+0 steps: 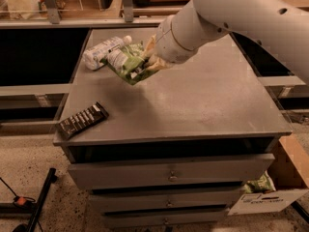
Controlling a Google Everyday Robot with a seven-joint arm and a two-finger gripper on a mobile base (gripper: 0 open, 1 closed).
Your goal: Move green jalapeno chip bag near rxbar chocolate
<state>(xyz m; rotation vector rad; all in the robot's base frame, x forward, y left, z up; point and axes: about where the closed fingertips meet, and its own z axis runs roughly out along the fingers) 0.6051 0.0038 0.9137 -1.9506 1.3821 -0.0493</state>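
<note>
Camera view
Gripper (151,61): at the end of the white arm (231,13), over the cabinet top's (207,100) rear left part, starting to open on the green jalapeno chip bag (126,65).
Bag: held off the surface, its shadow below it, just beside the white-labelled bottle (99,52) lying at the back left.
Rxbar chocolate (82,120): flat at the front-left corner, partly over the left edge, well apart from the bag.
Open room: bare surface between bag and bar, and across the right half.

One high front view, angled down; tool (146,63) over cabinet (203,103).
</note>
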